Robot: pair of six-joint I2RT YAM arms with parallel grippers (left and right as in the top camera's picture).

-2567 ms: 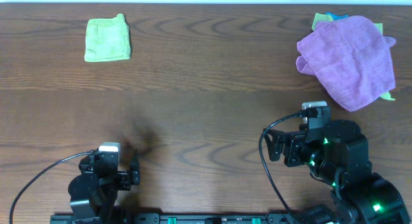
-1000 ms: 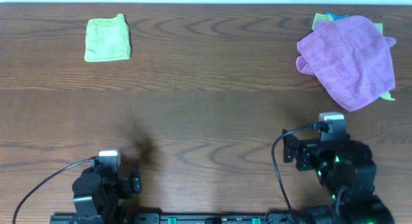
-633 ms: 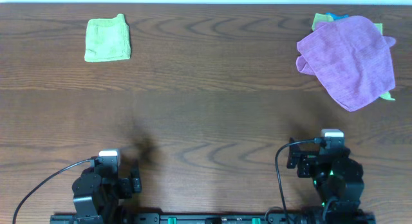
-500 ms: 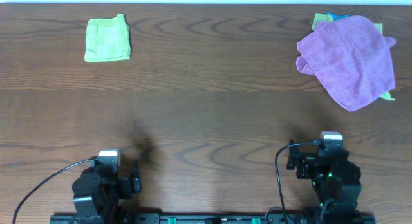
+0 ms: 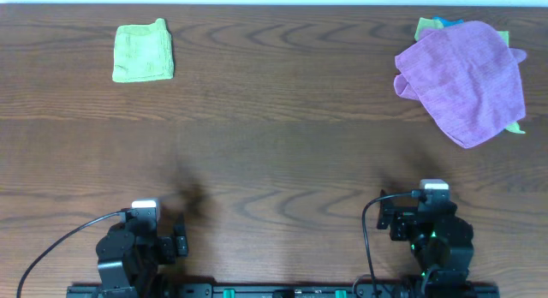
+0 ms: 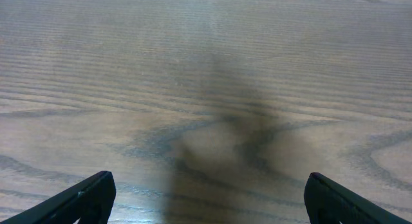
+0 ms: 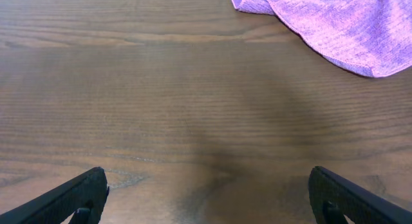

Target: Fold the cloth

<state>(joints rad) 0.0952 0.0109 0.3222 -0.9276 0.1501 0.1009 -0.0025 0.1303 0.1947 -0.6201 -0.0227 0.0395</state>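
A crumpled purple cloth (image 5: 464, 80) lies at the table's far right, on top of other cloths; its lower edge shows in the right wrist view (image 7: 335, 24). A folded green cloth (image 5: 143, 52) lies at the far left. My left gripper (image 6: 206, 198) is open and empty over bare wood at the front left edge (image 5: 163, 234). My right gripper (image 7: 206, 195) is open and empty at the front right (image 5: 411, 221), well short of the purple cloth.
Corners of yellow-green and blue cloths (image 5: 428, 26) stick out from under the purple one, with a green corner (image 5: 516, 127) at its lower right. The wooden table (image 5: 274, 152) spans the whole view.
My right arm has drawn back toward the front edge, away from the purple cloth. The left arm also pulled back slightly early on, then stayed still. The cloths have not moved.
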